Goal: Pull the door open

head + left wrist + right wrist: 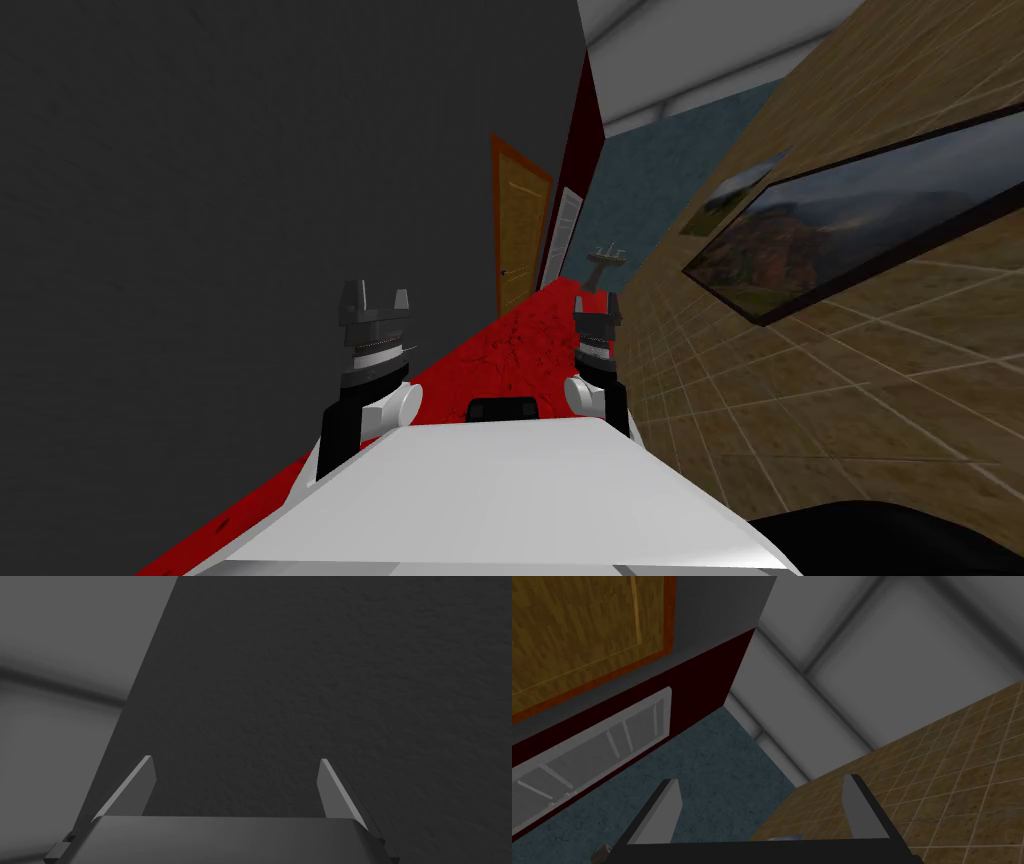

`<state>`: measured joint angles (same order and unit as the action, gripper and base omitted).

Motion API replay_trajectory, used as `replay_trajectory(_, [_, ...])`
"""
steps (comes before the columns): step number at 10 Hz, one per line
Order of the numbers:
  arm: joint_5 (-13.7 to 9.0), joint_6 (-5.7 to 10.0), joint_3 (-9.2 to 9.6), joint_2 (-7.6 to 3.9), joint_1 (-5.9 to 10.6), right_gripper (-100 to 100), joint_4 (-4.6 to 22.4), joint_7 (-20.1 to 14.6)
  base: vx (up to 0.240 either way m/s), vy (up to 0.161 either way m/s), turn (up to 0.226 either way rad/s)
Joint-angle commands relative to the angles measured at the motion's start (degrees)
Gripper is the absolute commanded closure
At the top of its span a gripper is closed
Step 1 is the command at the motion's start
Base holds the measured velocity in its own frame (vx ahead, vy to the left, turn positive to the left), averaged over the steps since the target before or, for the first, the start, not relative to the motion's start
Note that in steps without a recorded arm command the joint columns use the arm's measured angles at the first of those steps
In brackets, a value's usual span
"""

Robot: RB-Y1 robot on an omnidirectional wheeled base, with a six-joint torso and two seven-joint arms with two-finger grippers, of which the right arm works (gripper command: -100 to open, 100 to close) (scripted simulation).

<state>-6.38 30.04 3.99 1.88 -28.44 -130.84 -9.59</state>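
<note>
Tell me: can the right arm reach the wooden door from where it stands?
Probably not. The wooden door sits far ahead, well beyond the open right gripper, with red floor between; distance, not an obstacle, stops it.

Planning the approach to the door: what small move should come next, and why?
Probably roll forward along the red floor toward the wooden door. It stands far ahead on the left side, well beyond both arms. The left gripper and right gripper are open and hold nothing, so reaching now would likely gain nothing.
</note>
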Motion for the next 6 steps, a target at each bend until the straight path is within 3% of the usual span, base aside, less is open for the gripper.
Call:
replay_trajectory(1, [-0.7,0.28,-0.20,-0.53,0.21,-100,1.0,-0.7,0.048,-0.018,0.252])
replay_trajectory(5, [-3.1,1.31,-0.96,-2.16,1.01,-100,4.8,-3.3,0.103,-0.063,0.275])
replay_trajectory(6, [-3.9,1.66,-1.22,-2.62,1.28,-100,6.1,-4.2,0.130,-0.093,0.432])
